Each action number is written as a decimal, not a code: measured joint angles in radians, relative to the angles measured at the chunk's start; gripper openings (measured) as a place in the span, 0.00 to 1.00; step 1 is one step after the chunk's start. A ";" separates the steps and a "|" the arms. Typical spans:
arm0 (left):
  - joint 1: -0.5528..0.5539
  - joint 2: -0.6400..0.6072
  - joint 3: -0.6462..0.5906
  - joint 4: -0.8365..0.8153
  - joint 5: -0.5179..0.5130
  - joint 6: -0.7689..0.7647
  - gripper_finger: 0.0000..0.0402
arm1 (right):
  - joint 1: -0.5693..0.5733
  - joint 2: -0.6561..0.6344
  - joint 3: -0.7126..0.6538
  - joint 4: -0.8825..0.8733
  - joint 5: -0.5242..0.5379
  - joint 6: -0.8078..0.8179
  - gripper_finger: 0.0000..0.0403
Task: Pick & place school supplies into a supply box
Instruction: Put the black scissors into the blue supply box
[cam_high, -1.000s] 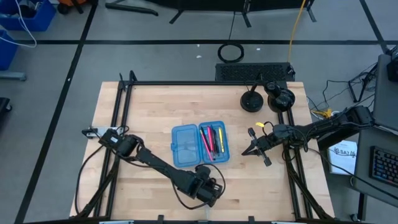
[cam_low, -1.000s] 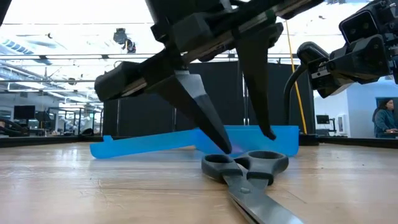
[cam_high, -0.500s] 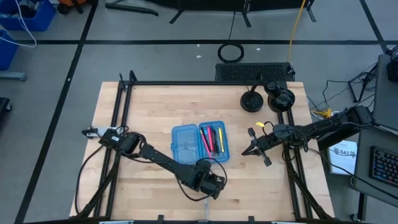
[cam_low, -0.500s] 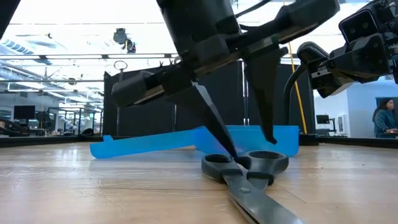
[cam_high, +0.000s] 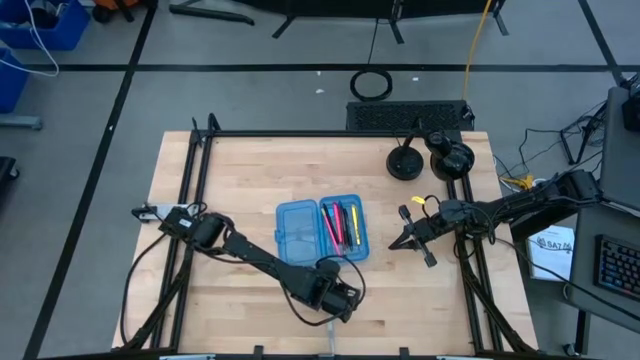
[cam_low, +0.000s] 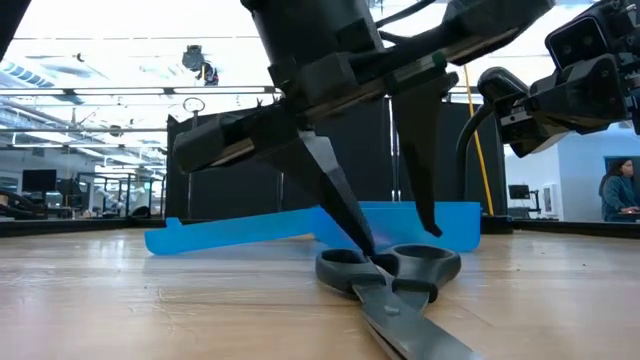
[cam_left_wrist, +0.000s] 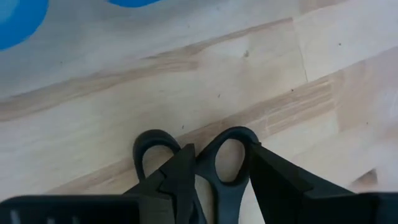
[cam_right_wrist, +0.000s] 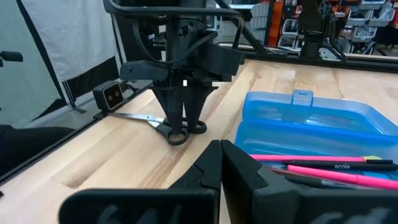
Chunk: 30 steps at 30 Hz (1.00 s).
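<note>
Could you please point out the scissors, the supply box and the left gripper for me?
scissors (cam_low: 392, 272): low view, on the black handle loops.
supply box (cam_high: 296, 233): high view, on the empty blue half.
left gripper (cam_left_wrist: 219, 177): left wrist view, midway between its fingertips, straddling one handle loop.

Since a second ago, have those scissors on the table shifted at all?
Yes, slightly. In the low view the scissors have slid a little leftward against the blue supply box behind, with the left gripper straddling one handle ring.

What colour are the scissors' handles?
Black, on the scissors lying on the wooden table; clearest in the left wrist view.
</note>
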 joint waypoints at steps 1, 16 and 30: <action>0.002 -0.001 0.000 0.000 0.003 0.015 0.37 | 0.000 0.000 0.000 0.004 0.000 0.004 0.00; 0.000 -0.042 0.001 -0.006 0.179 -0.045 0.37 | 0.000 0.000 0.000 0.005 -0.001 0.005 0.00; 0.017 -0.042 0.001 -0.044 0.138 -0.008 0.37 | 0.000 0.000 0.000 0.005 -0.001 -0.014 0.00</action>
